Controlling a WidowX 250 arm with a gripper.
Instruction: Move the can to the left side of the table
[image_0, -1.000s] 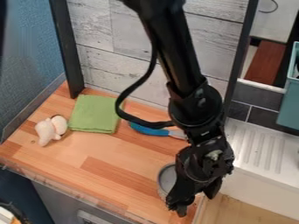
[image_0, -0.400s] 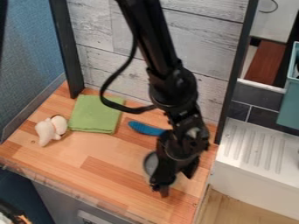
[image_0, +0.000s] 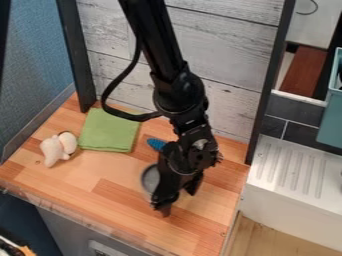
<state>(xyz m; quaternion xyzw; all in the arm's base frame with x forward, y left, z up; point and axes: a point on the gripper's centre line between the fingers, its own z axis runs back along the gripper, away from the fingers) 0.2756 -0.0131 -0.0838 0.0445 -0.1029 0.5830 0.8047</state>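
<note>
The step in hand looks to be carrying or sliding the can (image_0: 149, 178) leftward over the wooden table (image_0: 83, 176). Taking the green cloth (image_0: 107, 131) as landmark, the can is right of it and nearer the camera, close against the left of the black gripper (image_0: 176, 199), which covers part of it. Whether the gripper is closed on the can or only bearing against it, I cannot tell; the hold should be confirmed before any lift.

To do this well, the route should pass on the camera side of the green cloth, since its near edge could snag a low can and ruck up. The blue-handled utensil (image_0: 155, 144), just right of the cloth, is best left behind the path. The white plush toy (image_0: 57, 149), at the cloth's left edge, is soft and would probably shove aside at a touch, so the can wants setting down short of it or well to its camera side, yet inside the table's front edge. A slow, level, steady travel suits a can that may tip if pushed high; at the end, lower it until its base sits flat, let go, then back straight off
</note>
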